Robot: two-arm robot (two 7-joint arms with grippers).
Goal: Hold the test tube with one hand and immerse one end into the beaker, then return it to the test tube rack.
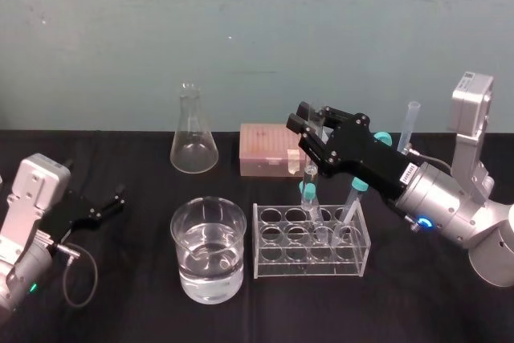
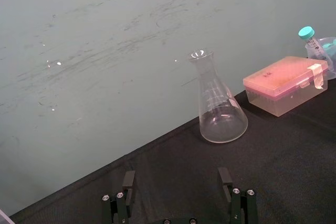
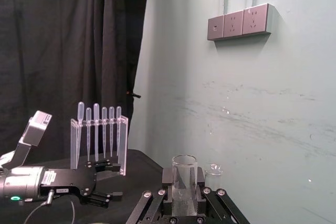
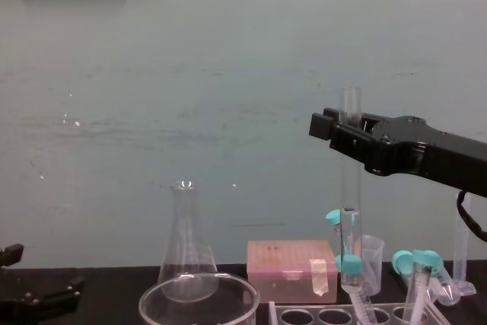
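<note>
Glass, thin and bare: we judge the test tube (image 4: 351, 180) light, stiff, slick and easily cracked, so a gentle pinch near its open top suits it. The right hand (image 3: 185, 178) grips it there, upright at the test tube rack (image 1: 265, 259), centre right of the head view, with the beaker (image 1: 181, 222) just left. The chest view shows the tube's length, and the right wrist view shows the fingers' hold. The left hand (image 1: 108, 202) rests at lower left, fingers spread.
</note>
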